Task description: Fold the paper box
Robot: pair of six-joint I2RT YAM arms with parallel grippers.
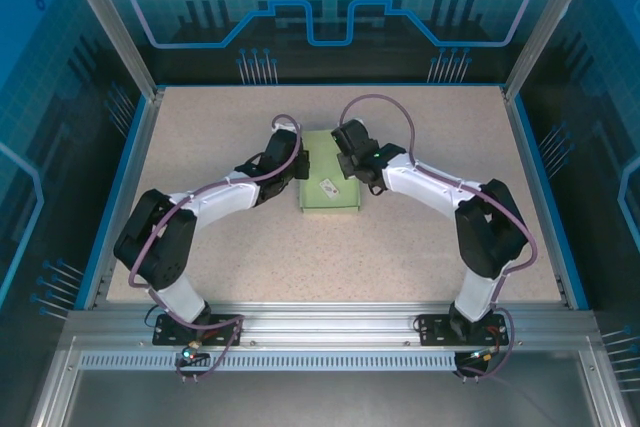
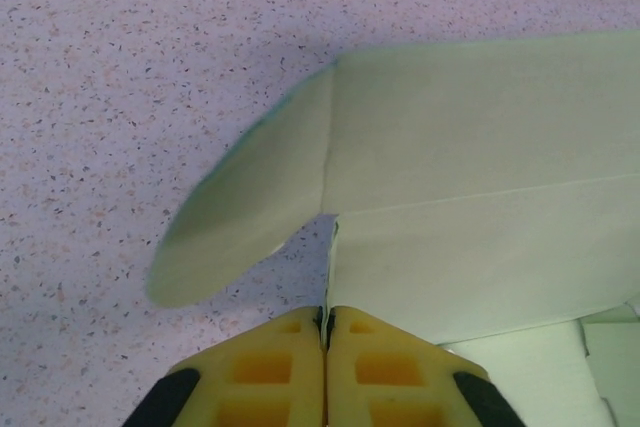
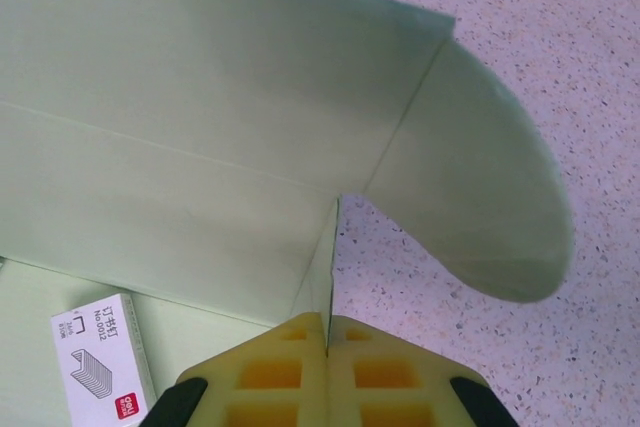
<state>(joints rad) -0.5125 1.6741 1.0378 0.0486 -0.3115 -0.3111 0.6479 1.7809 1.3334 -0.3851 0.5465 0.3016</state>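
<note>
The paper box (image 1: 328, 187) is a pale mint-green card cut-out lying at mid-table between both arms. In the left wrist view its panels (image 2: 470, 177) and a rounded flap (image 2: 240, 217) spread ahead of my left gripper (image 2: 326, 315), which is shut on a thin upright edge of the card. My right gripper (image 3: 327, 322) is likewise shut on a raised side flap of the paper box (image 3: 200, 137), with a rounded flap (image 3: 480, 197) to its right. From above, the left gripper (image 1: 300, 162) sits at the box's left edge and the right gripper (image 1: 345, 159) at its right edge.
A small white staple packet (image 3: 100, 352) with dark print lies on the card's near panel (image 1: 330, 186). Speckled tabletop (image 1: 220, 257) surrounds the box, with a blue rim and metal frame posts at the sides.
</note>
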